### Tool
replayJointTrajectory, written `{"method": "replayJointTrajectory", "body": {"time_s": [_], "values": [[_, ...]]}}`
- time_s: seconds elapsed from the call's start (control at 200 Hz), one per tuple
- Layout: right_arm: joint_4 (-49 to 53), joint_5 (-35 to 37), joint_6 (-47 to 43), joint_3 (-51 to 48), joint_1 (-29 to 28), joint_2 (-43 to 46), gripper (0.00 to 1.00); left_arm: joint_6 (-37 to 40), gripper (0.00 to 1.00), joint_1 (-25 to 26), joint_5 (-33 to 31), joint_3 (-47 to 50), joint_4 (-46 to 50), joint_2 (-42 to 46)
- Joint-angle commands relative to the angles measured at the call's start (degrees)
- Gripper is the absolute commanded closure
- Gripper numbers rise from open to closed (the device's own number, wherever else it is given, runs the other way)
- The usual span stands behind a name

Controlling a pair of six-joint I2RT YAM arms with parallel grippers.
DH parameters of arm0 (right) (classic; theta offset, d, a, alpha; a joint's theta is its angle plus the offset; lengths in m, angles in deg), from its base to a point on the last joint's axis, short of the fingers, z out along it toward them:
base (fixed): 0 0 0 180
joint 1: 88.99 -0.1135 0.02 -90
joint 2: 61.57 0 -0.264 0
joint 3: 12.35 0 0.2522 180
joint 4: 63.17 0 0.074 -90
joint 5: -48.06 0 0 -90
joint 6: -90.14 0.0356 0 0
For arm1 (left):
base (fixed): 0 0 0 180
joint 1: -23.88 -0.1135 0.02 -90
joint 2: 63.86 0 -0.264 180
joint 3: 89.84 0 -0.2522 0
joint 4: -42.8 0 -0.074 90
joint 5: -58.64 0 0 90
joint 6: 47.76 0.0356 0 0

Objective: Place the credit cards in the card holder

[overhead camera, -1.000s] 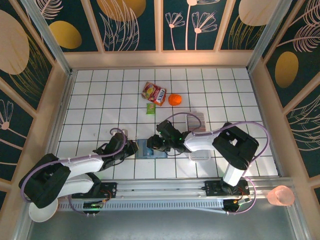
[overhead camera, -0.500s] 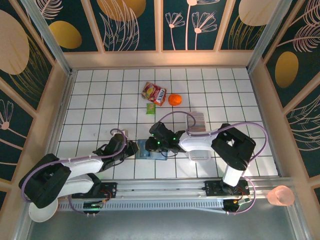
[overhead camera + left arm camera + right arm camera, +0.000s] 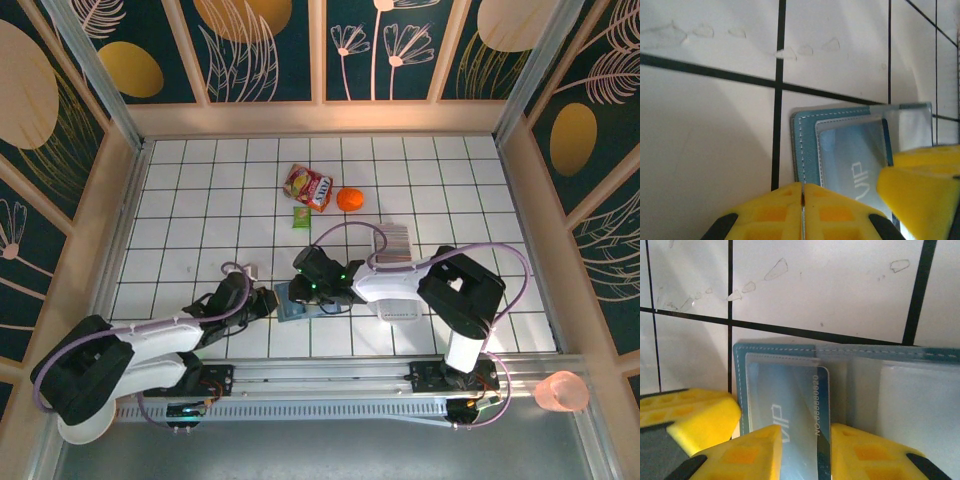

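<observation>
Station observed from the near side of the tiled table (image 3: 200, 200).

Location: the card holder (image 3: 300, 308) lies open and flat between the two arms. One blue card (image 3: 790, 410), marked VIP, has its far end under the clear pocket window. The remaining cards (image 3: 392, 240) stand well apart, at the far end of the clear tray (image 3: 400, 310).

Grippers: the right gripper (image 3: 806, 440) is part open over the blue card, with one finger over its face and the other at its right edge, and is not pinching it. The left gripper (image 3: 801, 210) has its fingers pressed together, seam visible, at the holder's left edge. It grasps nothing.

Step in hand, by my judgement: seating the blue card in the pocket.

Recommendations:
- Push along the card's long axis and keep it low and level, so the leading corners do not catch the stitched border.
- Use the left gripper as a stop, or the holder is likely to slide on the smooth tiles.
- Back off only once the card is well in.

View comparison:
- The top camera gives the layout and the card supply, but the arms hide the pocket.
- The right wrist camera shows the card's depth and its print.
- The left wrist camera shows the holder's left stitched edge (image 3: 807, 130) against the closed fingers, and how squarely the holder sits to the grout lines
</observation>
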Motion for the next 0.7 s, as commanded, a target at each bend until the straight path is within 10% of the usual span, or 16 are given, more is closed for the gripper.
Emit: {"method": "replayJointTrajectory", "body": {"time_s": [0.0,0.696], "values": [[2.9,3.4,-1.7,2.4,-0.6,2.1,0.69,-1.8,0.91,0.9,3.1,2.3,7.2,1.6],[15.0,15.7,-0.1,-5.5,-4.8,16.8,0.51,-1.9,0.74,1.0,0.1,0.8,12.1,9.9]]}}
